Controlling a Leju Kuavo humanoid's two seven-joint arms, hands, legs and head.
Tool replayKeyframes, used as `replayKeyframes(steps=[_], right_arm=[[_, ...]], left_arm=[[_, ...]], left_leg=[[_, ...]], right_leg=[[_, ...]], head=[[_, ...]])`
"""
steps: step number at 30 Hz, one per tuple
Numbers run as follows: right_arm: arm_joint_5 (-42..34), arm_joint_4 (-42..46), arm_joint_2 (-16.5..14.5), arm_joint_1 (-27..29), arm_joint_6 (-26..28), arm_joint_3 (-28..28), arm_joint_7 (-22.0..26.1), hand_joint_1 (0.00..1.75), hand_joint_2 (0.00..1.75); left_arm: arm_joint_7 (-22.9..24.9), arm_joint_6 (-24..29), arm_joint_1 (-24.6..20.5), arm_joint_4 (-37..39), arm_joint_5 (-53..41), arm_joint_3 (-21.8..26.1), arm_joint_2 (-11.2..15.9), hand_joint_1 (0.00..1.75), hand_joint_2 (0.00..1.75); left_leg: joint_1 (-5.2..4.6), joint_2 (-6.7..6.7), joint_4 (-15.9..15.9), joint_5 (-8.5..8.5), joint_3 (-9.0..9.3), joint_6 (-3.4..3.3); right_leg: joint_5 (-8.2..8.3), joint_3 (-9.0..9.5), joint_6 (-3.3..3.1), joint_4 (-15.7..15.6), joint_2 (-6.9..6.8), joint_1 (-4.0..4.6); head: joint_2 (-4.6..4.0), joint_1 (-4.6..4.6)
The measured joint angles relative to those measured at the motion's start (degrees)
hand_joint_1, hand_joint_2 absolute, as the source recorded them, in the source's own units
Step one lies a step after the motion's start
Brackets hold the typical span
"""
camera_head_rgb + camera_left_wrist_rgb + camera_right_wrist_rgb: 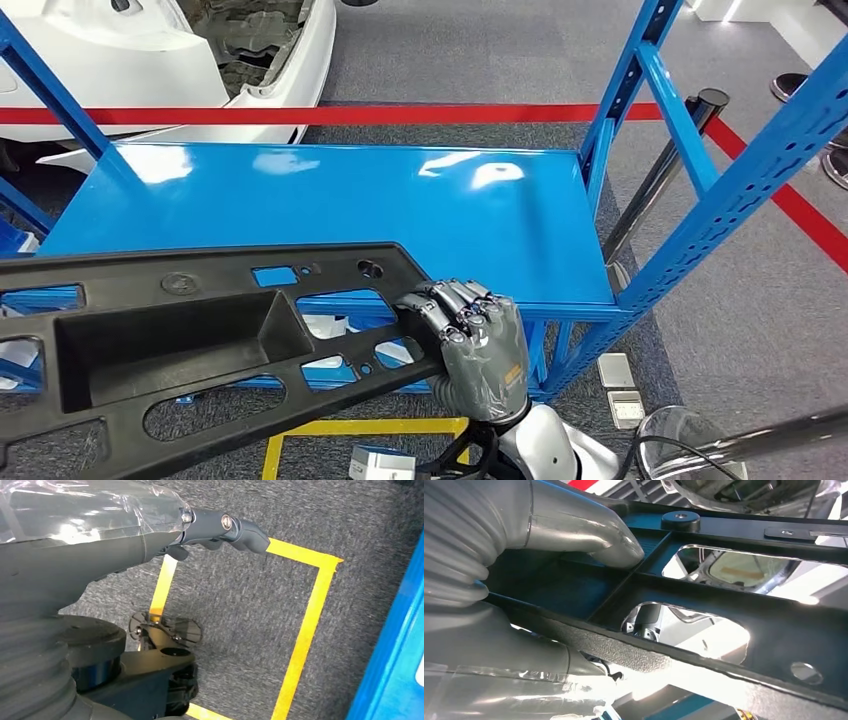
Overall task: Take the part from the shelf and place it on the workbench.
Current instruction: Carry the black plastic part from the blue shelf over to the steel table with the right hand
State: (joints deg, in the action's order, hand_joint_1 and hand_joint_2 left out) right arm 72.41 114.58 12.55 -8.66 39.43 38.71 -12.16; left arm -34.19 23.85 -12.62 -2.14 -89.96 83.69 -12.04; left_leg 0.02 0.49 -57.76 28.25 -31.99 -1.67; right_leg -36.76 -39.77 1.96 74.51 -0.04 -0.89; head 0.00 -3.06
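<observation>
Gripping one end of the long black part (190,340), the right robot hand (478,345) is holding it just off the blue shelf (330,200); judged mid-carry; next: turning toward the worktop; left robot hand (220,530) holding nothing, fingers extended.

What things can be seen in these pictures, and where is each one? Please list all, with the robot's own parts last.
part: one, black, long plastic panel with cut-outs, held in front of the shelf.
shelf: one, blue metal, bare glossy board, straight ahead.
red barrier belt: two strips, red, above the grey carpet behind and right of the shelf.
yellow floor tape: one square outline, yellow, on the carpet by the robot's feet.
car body: one, white, behind the shelf at upper left.
right hand: one, grey, fingers wrapped over the part's right end.
left hand: one, grey, hanging over the carpet, holding nothing visible.
</observation>
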Motion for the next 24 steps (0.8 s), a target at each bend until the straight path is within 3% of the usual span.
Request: replayKeyframes(steps=[1,2,4,6,10,12,14,16,18,20,21,24], right_arm=[[0.00,-0.15,0.01,0.01,0.00,0.02,-0.02,1.75,1.75],[0.00,-0.28,0.01,0.00,0.00,0.04,-0.04,1.75,1.75],[-0.03,-0.47,0.02,-0.07,0.00,0.08,-0.05,1.75,1.75],[-0.11,-0.61,0.00,-0.23,0.00,0.10,-0.05,1.75,1.75],[-0.29,-0.95,-0.02,-0.36,0.00,0.10,-0.05,1.75,1.75],[-0.39,-1.08,-0.02,-0.53,0.00,0.11,-0.04,1.75,1.75],[-0.46,-1.16,-0.02,-0.60,0.00,0.12,-0.03,1.75,1.75],[-0.52,-1.28,-0.02,-0.60,0.00,0.13,-0.02,1.75,1.75],[-0.55,-1.37,-0.02,-0.63,0.00,0.13,-0.01,1.75,1.75],[-0.68,-1.39,-0.03,-0.71,0.00,0.13,-0.01,1.75,1.75],[-0.80,-1.40,-0.03,-0.78,0.00,0.13,-0.01,1.75,1.75],[-1.30,-1.45,-0.03,-1.05,0.00,0.13,-0.02,1.75,1.75]], left_arm=[[-0.01,-0.04,0.02,0.00,-0.01,0.00,0.00,0.00,1.75],[-0.01,-0.05,0.03,0.00,-0.01,0.00,0.00,0.00,1.75],[-0.01,-0.07,0.01,0.00,-0.01,0.00,0.00,0.00,1.75],[-0.01,-0.07,-0.04,0.00,0.00,0.01,0.00,0.00,1.75],[0.01,-0.06,-0.07,0.00,0.04,0.02,0.00,0.00,1.75],[0.01,-0.05,-0.10,0.00,0.04,0.02,0.00,0.00,1.75],[0.01,-0.06,-0.08,0.00,0.03,0.02,0.01,0.00,1.75],[0.01,-0.07,-0.03,0.00,0.01,0.02,0.01,0.00,1.75],[-0.02,-0.08,-0.02,0.00,0.00,0.02,0.02,0.00,1.75],[-0.08,-0.10,-0.07,0.00,-0.01,0.02,0.02,0.00,1.75],[-0.14,-0.11,-0.08,0.00,-0.02,0.02,0.02,0.00,1.75],[-0.26,-0.09,-0.05,0.00,-0.02,0.02,0.02,0.00,1.75]], left_leg=[[0.00,0.01,-0.22,-0.10,-0.35,0.03],[0.02,0.00,-0.51,-0.15,-0.64,0.08],[0.03,-0.02,-1.22,-0.09,-1.15,0.34],[-0.20,-0.07,-2.07,-0.07,-1.80,0.86],[-0.27,-0.16,-2.89,0.08,-2.54,2.17],[-0.05,-0.26,-6.06,2.72,-3.69,2.92],[0.16,-0.27,-12.79,6.75,-6.15,3.42],[0.26,-0.27,-17.63,8.50,-7.53,3.58],[0.24,-0.28,-14.24,6.09,-4.94,3.28],[0.09,-0.41,-6.14,2.87,-0.66,2.64],[-0.07,-0.48,-3.24,2.01,0.64,2.33],[-0.32,-0.54,-1.16,1.65,0.90,1.64]], right_leg=[[0.23,0.37,0.11,0.39,-0.01,-0.04],[1.48,1.81,0.16,-1.47,-0.02,-0.10],[4.48,6.18,0.12,-8.75,-0.04,-0.23],[5.58,8.28,-0.34,-13.51,0.08,-0.20],[6.15,7.73,-1.67,-14.25,0.23,-0.12],[6.65,7.42,-2.42,-14.48,0.05,-0.32],[6.94,7.00,-2.77,-14.45,-0.09,-0.28],[7.20,6.59,-2.84,-14.38,-0.19,-0.22],[7.39,6.42,-2.75,-14.33,-0.18,-0.21],[7.54,6.38,-2.54,-14.29,-0.14,-0.15],[7.67,6.25,-2.30,-14.26,-0.13,-0.13],[8.25,5.73,-1.21,-14.32,-0.22,-0.11]], head=[[0.00,-0.05],[0.00,-0.11],[0.00,-0.29],[0.00,-0.39],[0.00,-0.08],[0.00,0.27],[0.00,0.61],[0.00,0.69],[0.00,0.74],[0.00,0.78],[0.00,0.80],[0.00,0.80]])
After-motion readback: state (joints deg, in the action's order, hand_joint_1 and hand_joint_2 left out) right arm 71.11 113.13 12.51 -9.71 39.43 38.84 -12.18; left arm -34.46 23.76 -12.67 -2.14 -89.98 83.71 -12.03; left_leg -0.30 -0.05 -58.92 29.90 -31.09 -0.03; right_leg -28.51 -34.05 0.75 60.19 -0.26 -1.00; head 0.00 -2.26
